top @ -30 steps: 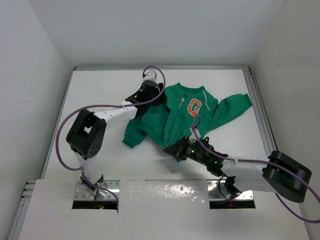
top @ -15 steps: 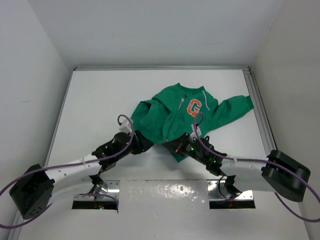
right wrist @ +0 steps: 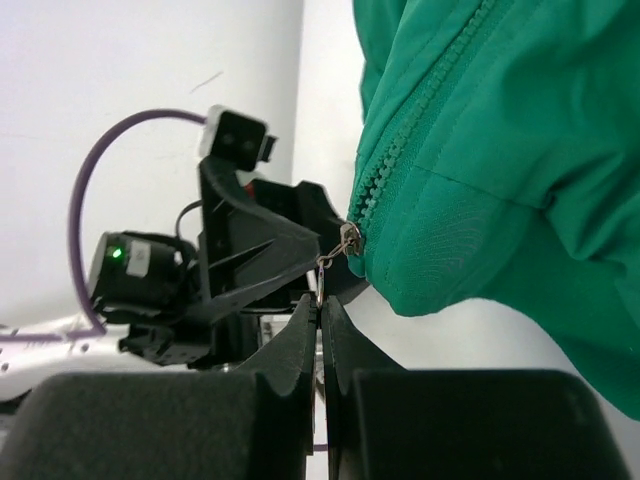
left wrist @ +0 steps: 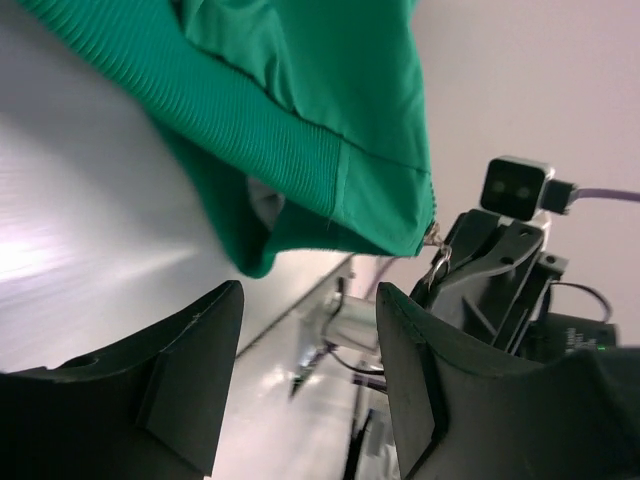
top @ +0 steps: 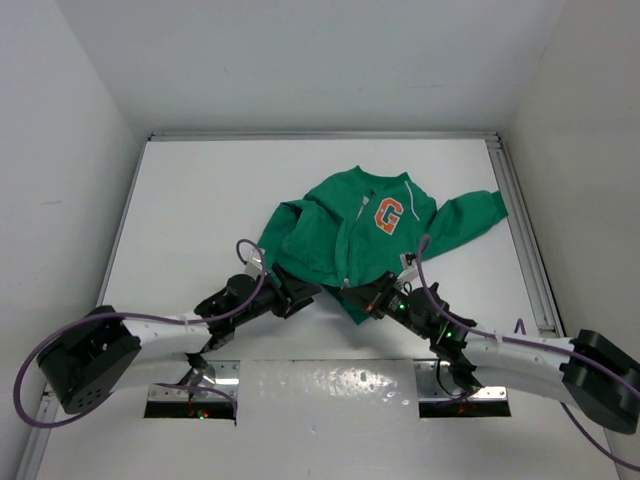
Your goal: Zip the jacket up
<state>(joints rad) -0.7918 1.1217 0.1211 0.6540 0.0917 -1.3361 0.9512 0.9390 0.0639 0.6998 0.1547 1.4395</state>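
On the white table (top: pixel 190 200), toward its far right part, the green jacket (top: pixel 360 235) is lying front up with its sleeves spread, and its bottom hem (left wrist: pixel 300 170) is pointing toward the arms. Both arms are reaching in low from the near edge and meeting at that hem.

The right gripper (right wrist: pixel 320 305) is pinching the small metal zipper pull (right wrist: pixel 335 250) between tightly closed fingers. The pull is hanging at the very bottom of the zipper teeth (right wrist: pixel 420 120), so the zipping itself is probably only starting. The grip is lifting that corner of the hem slightly off the table, likely to give the slider room to run.

The left gripper (top: pixel 290 293) is hovering just beside the hem on the other side, its fingers standing wide apart and holding nothing. In its wrist view the ribbed hem is sitting just beyond the open fingers, apart from them. It is probably lining up to clamp the cloth near the slider, since the fabric needs an anchor or the whole jacket will slide along when the pull is drawn toward the collar.
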